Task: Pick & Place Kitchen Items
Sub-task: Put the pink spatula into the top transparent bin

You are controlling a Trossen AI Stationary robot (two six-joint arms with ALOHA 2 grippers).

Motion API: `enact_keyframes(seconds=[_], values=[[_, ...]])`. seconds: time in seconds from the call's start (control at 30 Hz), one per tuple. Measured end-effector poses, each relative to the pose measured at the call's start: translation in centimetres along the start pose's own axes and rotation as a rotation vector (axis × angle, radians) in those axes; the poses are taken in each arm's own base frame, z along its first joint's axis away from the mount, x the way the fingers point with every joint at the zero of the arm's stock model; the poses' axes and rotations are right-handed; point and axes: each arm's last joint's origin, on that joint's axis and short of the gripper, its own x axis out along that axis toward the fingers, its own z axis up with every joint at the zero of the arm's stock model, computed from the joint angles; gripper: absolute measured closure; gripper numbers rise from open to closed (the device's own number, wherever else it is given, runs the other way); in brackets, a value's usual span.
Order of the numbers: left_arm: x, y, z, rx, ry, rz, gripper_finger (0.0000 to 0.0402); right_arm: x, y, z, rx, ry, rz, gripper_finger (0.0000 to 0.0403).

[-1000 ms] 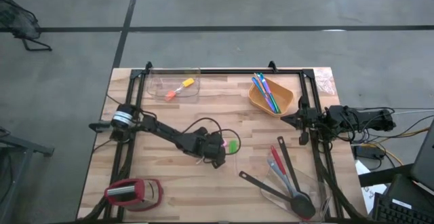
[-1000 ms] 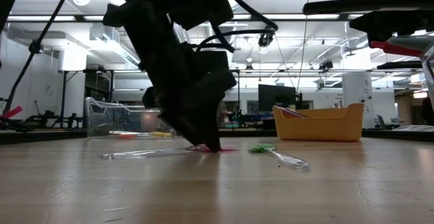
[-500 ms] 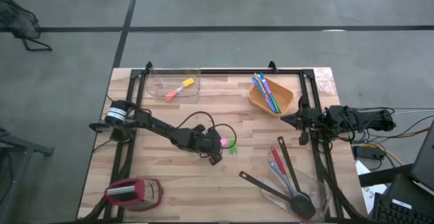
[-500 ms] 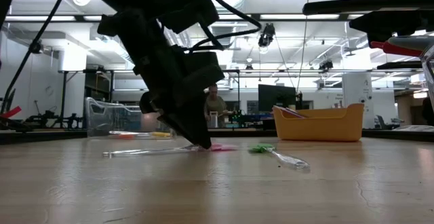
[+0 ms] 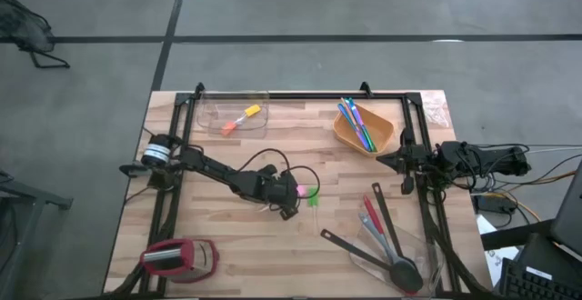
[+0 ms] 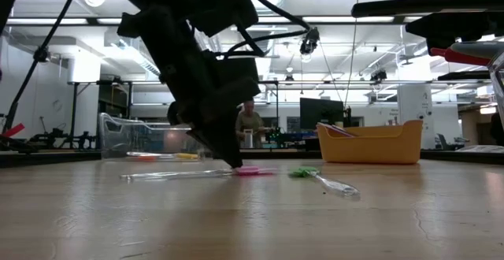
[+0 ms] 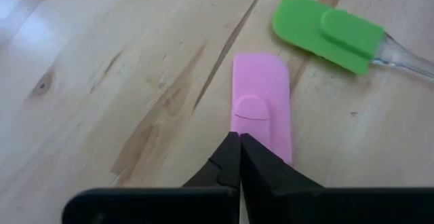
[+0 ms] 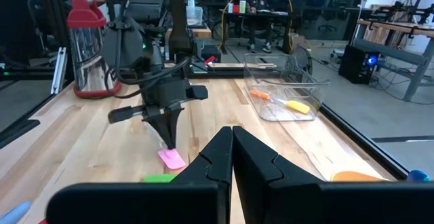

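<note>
Wooden tabletop carries the work: the pink spatula (image 7: pixel 261 112) lies flat at the tips of the left gripper (image 7: pixel 239 157), whose fingers are pinched together over its handle end, the green spatula (image 7: pixel 330 32) just beyond. Judged about midway: the clear tub (image 5: pixel 234 115) and orange tub (image 5: pixel 364 129) hold pieces, these two remain; the right gripper (image 8: pixel 232 142), fingers together, waits well apart

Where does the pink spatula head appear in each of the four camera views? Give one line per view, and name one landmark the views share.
High view: pink spatula head, table centre.
Low view: flat on the wood.
Left wrist view: just past the shut left gripper, centre.
Right wrist view: lower centre.
Shared landmark: green spatula head lying alongside.
</note>
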Motion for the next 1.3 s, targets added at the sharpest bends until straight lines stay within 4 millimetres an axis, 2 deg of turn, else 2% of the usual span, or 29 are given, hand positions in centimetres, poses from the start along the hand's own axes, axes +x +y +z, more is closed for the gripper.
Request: enact_keyframes(seconds=[0.13, 0.27, 0.5, 0.6, 0.7, 1.13, 1.3], values=[[-1.7, 0.1, 0.6, -0.027, -0.048, 0.005, 0.0386, 0.0, 0.0, 0.0, 0.000, 0.000, 0.000, 0.0394], [-3.0, -0.8, 1.6, -0.005, -0.149, -0.066, 0.0347, 0.0, 0.0, 0.0, 0.000, 0.000, 0.000, 0.0394], [-2.7, -1.3, 1.4, 0.040, -0.166, -0.074, 0.0244, 0.0, 0.0, 0.0, 0.000, 0.000, 0.000, 0.0394], [-1.8, -1.1, 0.6, 0.061, -0.131, -0.061, 0.0205, 0.0, 0.0, 0.0, 0.000, 0.000, 0.000, 0.0394], [-0.8, -1.1, -0.1, 0.069, -0.093, -0.066, 0.0183, 0.0, 0.0, 0.0, 0.000, 0.000, 0.000, 0.0394], [2.3, -0.7, -2.0, 0.102, -0.068, 0.048, 0.0185, 0.0, 0.0, 0.0, 0.000, 0.000, 0.000, 0.0394], [3.0, -0.6, -2.5, 0.133, -0.034, 0.039, 0.0231, 0.0, 0.0, 0.0, 0.000, 0.000, 0.000, 0.0394]])
